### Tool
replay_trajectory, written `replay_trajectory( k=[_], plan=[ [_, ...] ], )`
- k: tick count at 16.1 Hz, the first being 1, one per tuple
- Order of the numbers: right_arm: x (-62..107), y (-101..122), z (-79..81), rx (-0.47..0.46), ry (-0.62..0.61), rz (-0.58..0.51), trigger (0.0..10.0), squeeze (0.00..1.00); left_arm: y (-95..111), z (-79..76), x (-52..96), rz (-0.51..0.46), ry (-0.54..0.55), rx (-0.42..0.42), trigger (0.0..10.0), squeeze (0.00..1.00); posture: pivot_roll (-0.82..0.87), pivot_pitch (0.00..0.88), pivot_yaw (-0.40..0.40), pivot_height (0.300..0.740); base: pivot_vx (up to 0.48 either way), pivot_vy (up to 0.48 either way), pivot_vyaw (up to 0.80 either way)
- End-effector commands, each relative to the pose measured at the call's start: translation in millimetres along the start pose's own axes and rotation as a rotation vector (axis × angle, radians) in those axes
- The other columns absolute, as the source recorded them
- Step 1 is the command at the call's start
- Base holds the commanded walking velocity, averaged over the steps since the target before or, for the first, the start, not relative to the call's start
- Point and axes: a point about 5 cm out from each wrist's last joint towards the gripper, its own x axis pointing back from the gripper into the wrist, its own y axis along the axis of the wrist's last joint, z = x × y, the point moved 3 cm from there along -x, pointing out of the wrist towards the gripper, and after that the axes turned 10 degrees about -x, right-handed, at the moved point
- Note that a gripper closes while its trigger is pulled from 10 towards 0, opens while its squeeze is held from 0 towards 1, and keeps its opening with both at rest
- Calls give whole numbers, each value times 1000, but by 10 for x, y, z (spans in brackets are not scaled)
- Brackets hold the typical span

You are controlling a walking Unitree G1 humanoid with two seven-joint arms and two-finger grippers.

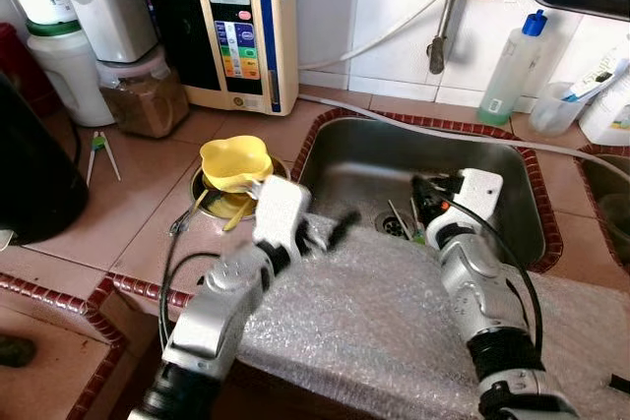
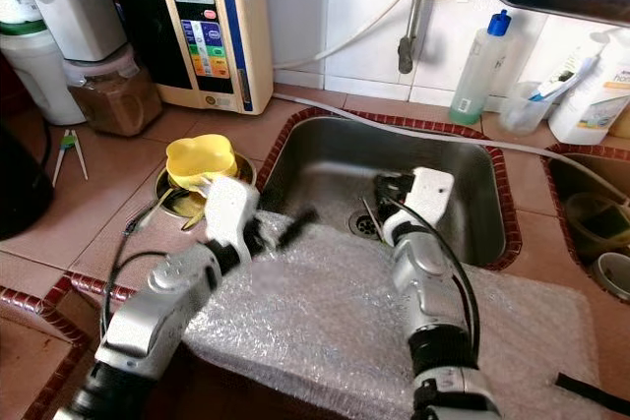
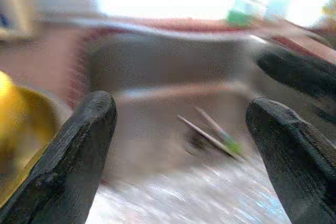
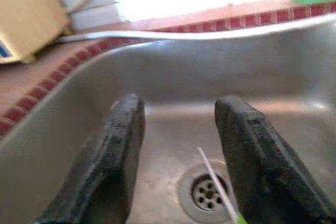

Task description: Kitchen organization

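Right pincer (image 4: 176,150) hangs low inside the sink (image 1: 512,184), fingers spread and pinching nothing. Just ahead of it and below lie the chopsticks (image 1: 399,220), thin sticks with green ends, resting on the basin floor right at the drain (image 4: 207,192). Their long axis seems to run roughly along the pincer's own line of reach, away from the robot toward the back wall, so I'd judge no wrist turn is needed for the fingers to close across them. The right arm is clearly the nearer one. Left pincer (image 3: 181,129) is over the sheet of bubble wrap (image 1: 374,322) draped on the sink's front edge, fingers spread wide and empty, pointing at the same sticks from further off. Beside that arm, on the tiled table (image 1: 138,184), a yellow cup (image 1: 234,162) sits in a round dish.
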Motion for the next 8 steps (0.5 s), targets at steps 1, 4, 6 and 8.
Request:
replay_trajectory(
  k=[1, 4, 6, 8],
  plan=[
    [12, 5, 56, 14, 30, 2, 10000, 1000, 57, 129, -9, -20, 74, -16, 10000, 1000, -87, 6, 41, 740, 0, 0, 0],
    [149, -9, 319, 117, 162, -23, 10000, 1000, 147, 667, 32, -19, 407, 24, 10000, 1000, -86, 11, 40, 740, 0, 0, 0],
    [196, -14, 365, 149, 195, -24, 10000, 1000, 162, 798, 60, -28, 493, 47, 10000, 1000, -88, 13, 43, 740, 0, 0, 0],
    [268, -16, 374, 144, 202, -21, 10000, 1000, 171, 906, 100, -40, 583, 60, 10000, 1000, -90, 16, 50, 740, 0, 0, 0]
  ],
)
